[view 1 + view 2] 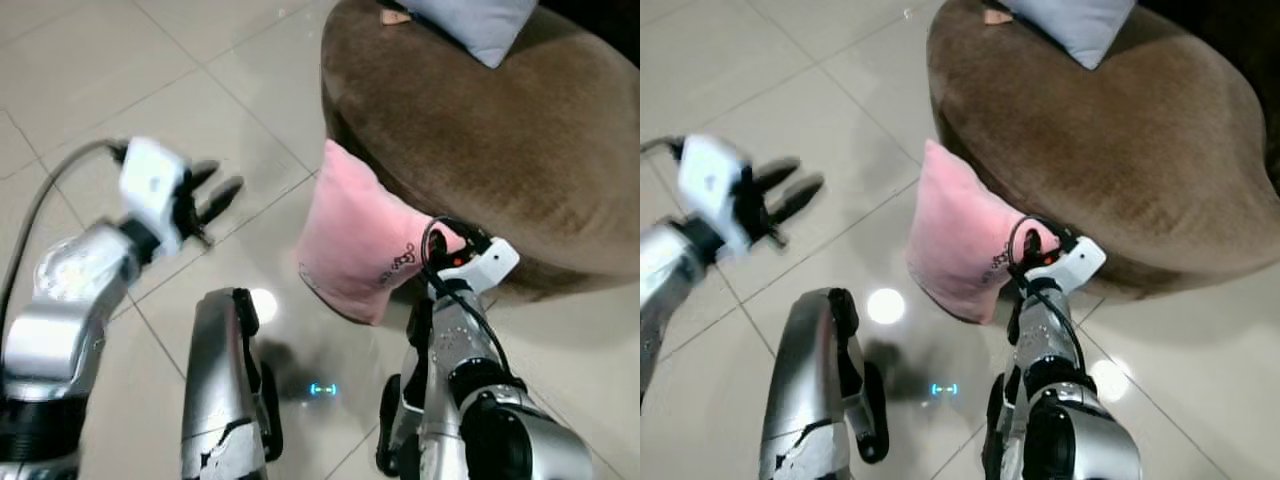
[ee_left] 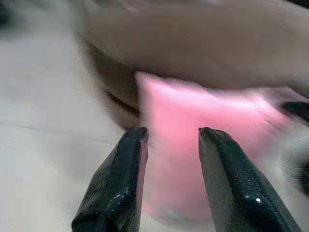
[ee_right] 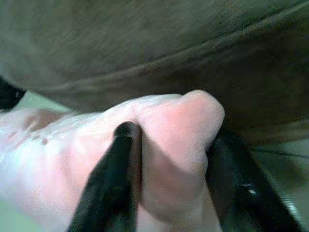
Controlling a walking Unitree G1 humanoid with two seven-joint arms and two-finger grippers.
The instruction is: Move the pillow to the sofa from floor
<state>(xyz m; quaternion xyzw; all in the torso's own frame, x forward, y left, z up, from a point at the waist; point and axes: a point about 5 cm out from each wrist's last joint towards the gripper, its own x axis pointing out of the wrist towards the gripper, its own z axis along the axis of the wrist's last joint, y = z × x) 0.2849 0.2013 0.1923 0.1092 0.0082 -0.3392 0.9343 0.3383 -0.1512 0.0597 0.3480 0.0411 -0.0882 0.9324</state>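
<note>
Left gripper [image 2: 169,140] aimed at a pink pillow [image 2: 203,145] by a brown sofa [image 2: 193,34].

The two black fingers [image 2: 116,188] rise from about 6 o'clock with a clear gap between them and nothing in it. The blurred pillow stands beyond the tips, from the centre out toward 3 o'clock. The sofa runs across 12 o'clock behind it. Pale floor [image 2: 43,121] spreads toward 9 o'clock. A dark shape [image 2: 297,110] touches the pillow's edge at 3 o'clock.

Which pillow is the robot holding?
The pink pillow, standing on the floor against the sofa; the right gripper pinches its corner. The grey pillow lies untouched on the sofa.
</note>
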